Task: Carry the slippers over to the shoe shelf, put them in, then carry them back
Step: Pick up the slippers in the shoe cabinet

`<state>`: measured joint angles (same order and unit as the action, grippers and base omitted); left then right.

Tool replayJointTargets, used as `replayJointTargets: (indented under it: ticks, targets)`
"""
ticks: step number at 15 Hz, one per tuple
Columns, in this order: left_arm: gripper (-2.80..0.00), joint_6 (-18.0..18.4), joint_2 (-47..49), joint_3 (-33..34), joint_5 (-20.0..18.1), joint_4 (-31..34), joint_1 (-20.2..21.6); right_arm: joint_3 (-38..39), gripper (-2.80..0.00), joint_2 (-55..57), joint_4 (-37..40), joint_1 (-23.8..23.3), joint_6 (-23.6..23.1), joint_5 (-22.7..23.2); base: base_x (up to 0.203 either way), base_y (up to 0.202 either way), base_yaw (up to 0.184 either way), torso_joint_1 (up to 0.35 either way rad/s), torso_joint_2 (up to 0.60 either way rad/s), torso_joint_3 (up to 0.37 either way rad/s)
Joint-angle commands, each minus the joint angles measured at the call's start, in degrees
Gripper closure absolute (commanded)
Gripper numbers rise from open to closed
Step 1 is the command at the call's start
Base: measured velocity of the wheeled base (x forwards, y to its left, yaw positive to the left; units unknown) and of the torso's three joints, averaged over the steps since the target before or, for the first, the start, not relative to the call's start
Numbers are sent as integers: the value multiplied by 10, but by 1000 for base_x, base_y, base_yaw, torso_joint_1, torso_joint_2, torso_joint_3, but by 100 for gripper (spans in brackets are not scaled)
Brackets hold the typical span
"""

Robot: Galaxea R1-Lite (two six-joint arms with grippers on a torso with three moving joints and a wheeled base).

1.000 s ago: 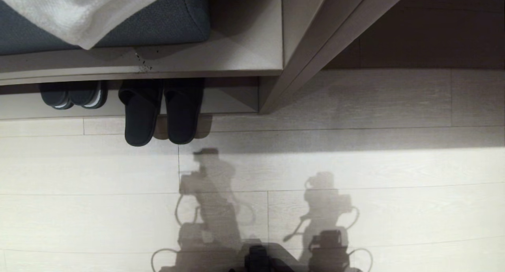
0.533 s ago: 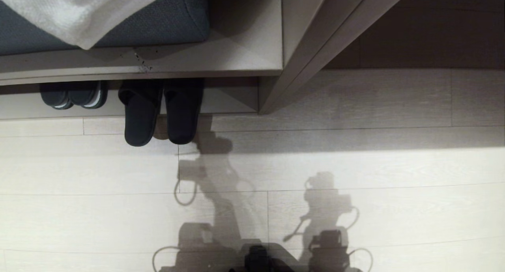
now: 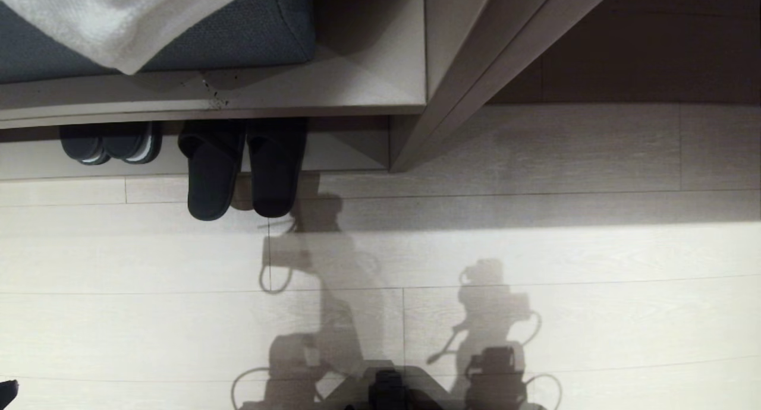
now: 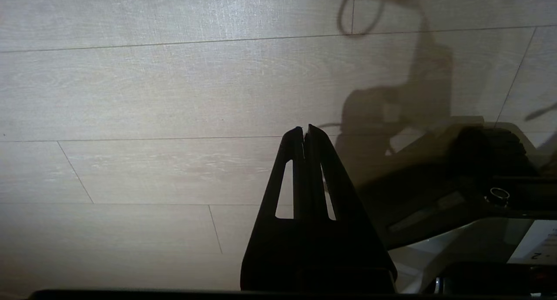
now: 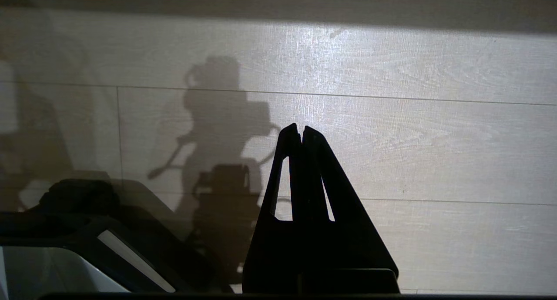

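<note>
No text, label or number can be read anywhere, except a "2" on a white label at the right edge of the left wrist view.

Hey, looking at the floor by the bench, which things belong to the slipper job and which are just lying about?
Part of the job:
- black slippers, toes in the shelf, heels out on the floor
- shoe shelf under the bench
- left gripper, shut, over bare floor
- right gripper, shut, over bare floor

Just lying about:
- second pair with pale sole edges
- white towel
- blue cushion
</note>
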<state>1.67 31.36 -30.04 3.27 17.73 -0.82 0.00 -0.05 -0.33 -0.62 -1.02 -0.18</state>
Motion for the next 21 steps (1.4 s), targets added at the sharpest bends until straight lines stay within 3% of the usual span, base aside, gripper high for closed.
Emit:
replayJointTargets:
  ticks: [1, 5, 7, 11, 13, 16, 21]
  targets:
    - [0, 1, 44, -2, -1, -3, 0, 23, 0, -22, 0, 0, 0, 0, 0, 0, 0, 0, 0, 0]
    - [0, 5, 83, 6, -9, -42, -1, 23, 0, -22, 0, 0, 0, 0, 0, 0, 0, 0, 0, 0]
    - [0, -1, 105, 35, -59, -87, -1, 23, 0, -22, 0, 0, 0, 0, 0, 0, 0, 0, 0, 0]
    - [0, -23, 125, 51, -87, -135, -1, 23, 0, -22, 0, 0, 0, 0, 0, 0, 0, 0, 0, 0]
    - [0, -53, 157, 94, -115, -255, -1, 23, 0, -22, 0, 0, 0, 0, 0, 0, 0, 0, 0, 0]
    - [0, -77, 183, 150, -124, -350, -1, 23, 0, -22, 0, 0, 0, 0, 0, 0, 0, 0, 0, 0]
    - [0, -103, 213, 164, -123, -378, -1, 23, 0, -22, 0, 0, 0, 0, 0, 0, 0, 0, 0, 0]
